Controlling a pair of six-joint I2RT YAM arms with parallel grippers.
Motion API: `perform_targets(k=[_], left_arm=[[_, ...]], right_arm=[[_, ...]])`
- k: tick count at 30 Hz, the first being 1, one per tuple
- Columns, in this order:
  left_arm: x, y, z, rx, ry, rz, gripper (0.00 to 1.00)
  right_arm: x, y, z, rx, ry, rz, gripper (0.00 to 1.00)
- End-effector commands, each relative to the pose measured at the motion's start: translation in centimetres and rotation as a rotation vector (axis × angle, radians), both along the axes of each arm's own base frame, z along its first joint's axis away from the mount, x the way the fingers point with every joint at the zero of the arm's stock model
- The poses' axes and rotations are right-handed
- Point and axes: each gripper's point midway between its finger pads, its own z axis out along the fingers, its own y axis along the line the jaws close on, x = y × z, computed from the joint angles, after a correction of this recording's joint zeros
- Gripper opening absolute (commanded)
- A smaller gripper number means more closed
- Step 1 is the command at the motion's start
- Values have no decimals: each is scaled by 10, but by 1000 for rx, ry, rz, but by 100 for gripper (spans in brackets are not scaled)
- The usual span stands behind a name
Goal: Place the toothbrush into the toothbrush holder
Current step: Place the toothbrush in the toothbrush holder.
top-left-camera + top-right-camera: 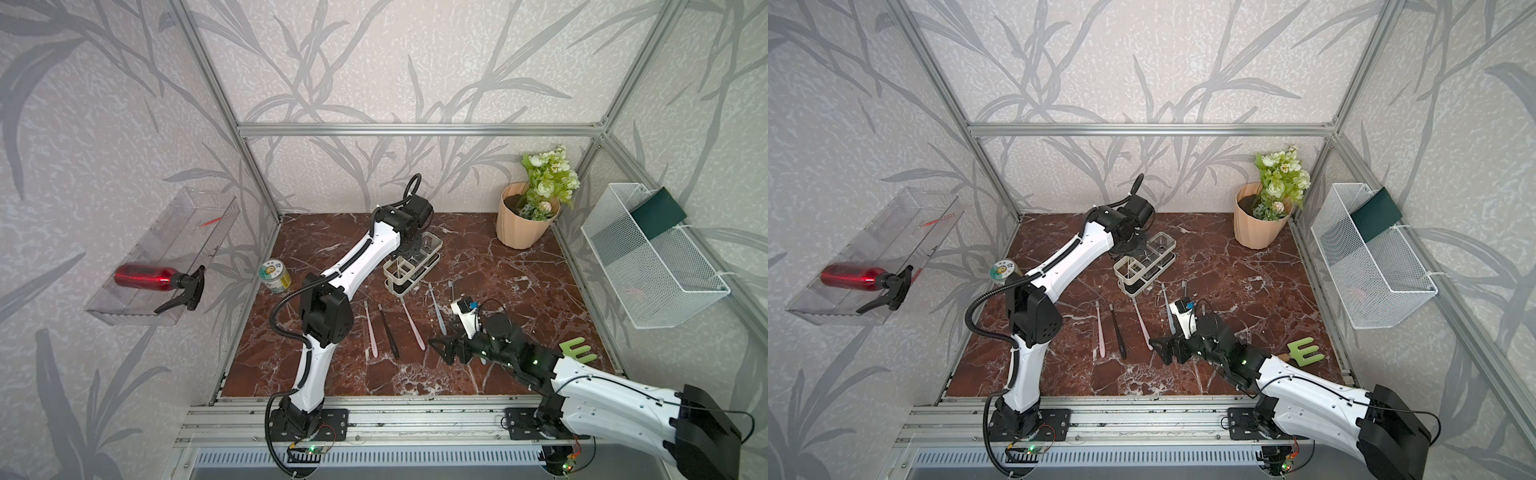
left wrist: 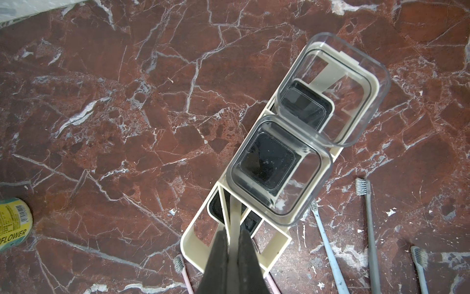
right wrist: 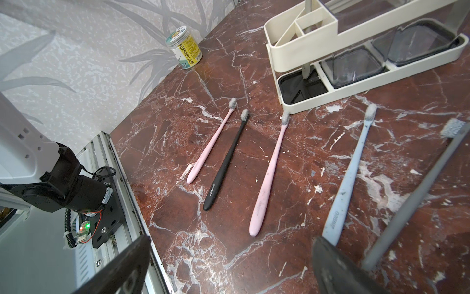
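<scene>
The left fingers [image 2: 225,235] were closed tight on the pale handle of the toothbrush [image 2: 235,213], which stood nearly upright inside the toothbrush holder [image 2: 277,245]. It sat in the divided slot at the holder's near-left end. In the right wrist view its lower end reached down to the dark tray at the base. Whether it touched the tray could not be told. The holder stood on the table [image 1: 519,291], toward the far middle, its two clear compartments holding nothing.

The right fingers [image 1: 441,349] were spread wide with nothing between them, hovering over the near right part of the table.

Six more brushes lay flat on the table, just near of the holder. From left to right they were a pink toothbrush [image 3: 211,145], a black toothbrush [image 3: 226,163], a second pink toothbrush [image 3: 269,175], a blue toothbrush, a grey toothbrush and a second blue toothbrush. A small jar [image 1: 274,276] stood at the table's left edge.
</scene>
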Motion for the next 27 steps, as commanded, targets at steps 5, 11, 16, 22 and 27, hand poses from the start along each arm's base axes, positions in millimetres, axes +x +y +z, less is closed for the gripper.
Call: perform_targets(k=[5, 11, 16, 22, 27], left_arm=[[1, 3, 18, -23, -59, 47, 0], [0, 5, 10, -10, -51, 51, 0], [-2, 8, 1, 12, -23, 53, 0], [-2, 7, 6, 7, -28, 44, 8], [0, 5, 17, 1, -44, 33, 39]], right_arm=[[0, 4, 2, 19, 0, 13, 98], [0, 4, 3, 18, -2, 12, 98], [1, 4, 1, 14, 0, 9, 98], [2, 3, -1, 6, 0, 2, 98], [4, 0, 0, 1, -16, -13, 98]])
